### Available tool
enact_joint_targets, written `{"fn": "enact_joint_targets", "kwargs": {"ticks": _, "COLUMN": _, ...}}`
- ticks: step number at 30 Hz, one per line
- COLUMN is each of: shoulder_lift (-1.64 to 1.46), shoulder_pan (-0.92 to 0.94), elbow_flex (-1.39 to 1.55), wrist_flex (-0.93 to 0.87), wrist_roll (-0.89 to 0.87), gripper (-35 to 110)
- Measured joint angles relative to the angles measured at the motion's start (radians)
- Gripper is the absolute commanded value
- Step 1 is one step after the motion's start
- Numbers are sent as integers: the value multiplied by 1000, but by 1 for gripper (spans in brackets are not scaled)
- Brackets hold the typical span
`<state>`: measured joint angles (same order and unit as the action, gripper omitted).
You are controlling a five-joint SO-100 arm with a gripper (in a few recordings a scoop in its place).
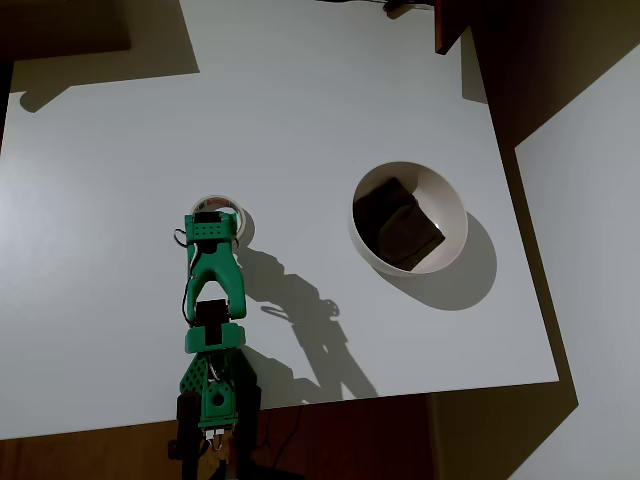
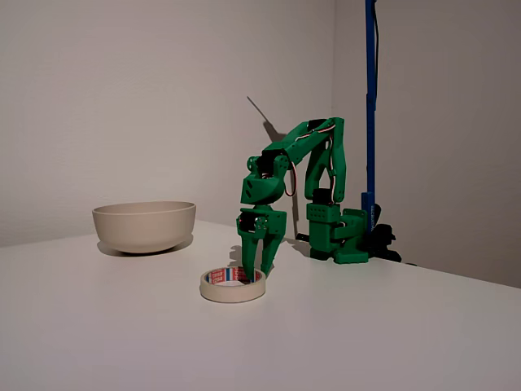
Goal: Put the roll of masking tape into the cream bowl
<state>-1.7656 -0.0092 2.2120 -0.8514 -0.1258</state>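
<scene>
Masking tape roll (image 2: 233,285), a thin whitish-cream ring with reddish print on its inner core, lies flat on the matte white bench (image 1: 300,110), hole axis pointing straight up. In the overhead view the ring (image 1: 222,209) peeks out at 12 o'clock from under the green plastic claw (image 1: 212,228). In the fixed view the claw (image 2: 259,265) points down, fingers spread apart, tips at the ring's far rim; contact with the rim cannot be told. It is released, nothing grasped. Smooth round cream bowl (image 1: 455,210) with plain sides sits at about 3 o'clock from the tape in the overhead view, well apart. A dark brown square block (image 1: 398,223) lies tilted inside it. In the fixed view the bowl (image 2: 144,226) stands at 10 o'clock from the roll.
</scene>
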Motion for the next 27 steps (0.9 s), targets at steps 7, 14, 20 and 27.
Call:
{"fn": "enact_joint_targets", "kwargs": {"ticks": 7, "shoulder_lift": 0, "shoulder_pan": 58, "elbow_flex": 0, "wrist_flex": -17, "wrist_roll": 18, "gripper": 6}}
{"fn": "enact_joint_targets", "kwargs": {"ticks": 14, "shoulder_lift": 38, "shoulder_pan": 51, "elbow_flex": 0, "wrist_flex": -17, "wrist_roll": 9, "gripper": 6}}
{"fn": "enact_joint_targets", "kwargs": {"ticks": 20, "shoulder_lift": 38, "shoulder_pan": 25, "elbow_flex": 0, "wrist_flex": -29, "wrist_roll": 9, "gripper": 6}}
{"fn": "enact_joint_targets", "kwargs": {"ticks": 27, "shoulder_lift": 38, "shoulder_pan": 21, "elbow_flex": -2, "wrist_flex": -35, "wrist_roll": 5, "gripper": -8}}
